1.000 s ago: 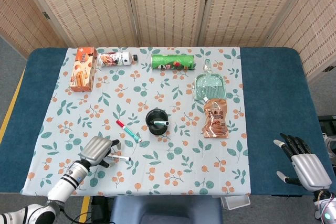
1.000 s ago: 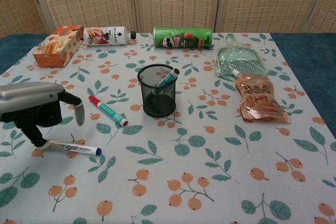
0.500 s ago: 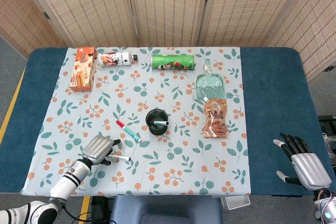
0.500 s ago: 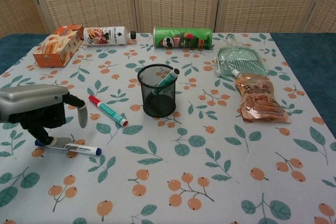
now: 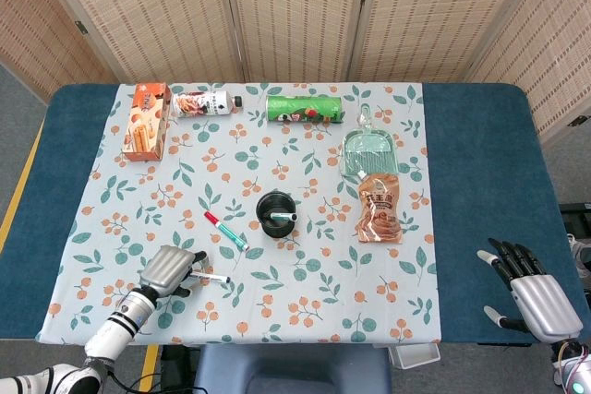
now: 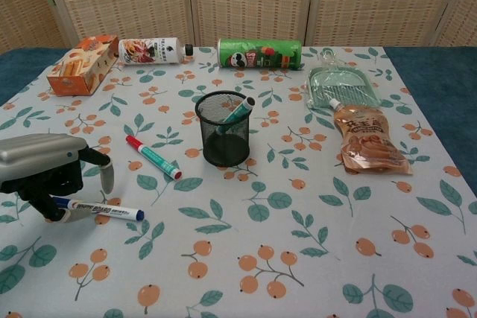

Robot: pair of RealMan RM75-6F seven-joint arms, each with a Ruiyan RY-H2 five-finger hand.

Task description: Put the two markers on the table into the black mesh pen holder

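The white marker (image 6: 97, 209) lies flat on the worktop (image 6: 313, 258) near its front left edge, its long axis running roughly left to right with the blue tail end pointing toward the middle of the cloth. Its other end sits under the left hand (image 6: 41, 173), whose fingers curl down around that end; from the chest view the hand appears to be pinching or at least touching the barrel, though a firm hold cannot be confirmed. The second marker (image 6: 153, 157), red-capped with a teal body, lies apart from the hand, on a diagonal between the white one and the black mesh pen holder (image 6: 226, 138). The holder stands upright toward the middle of the worktop, beyond and to the right of the left hand, with a teal pen (image 6: 237, 113) already leaning inside. The right hand (image 5: 534, 291) rests far off at the right edge, fingers spread and holding nothing, so the left is clearly the nearer one
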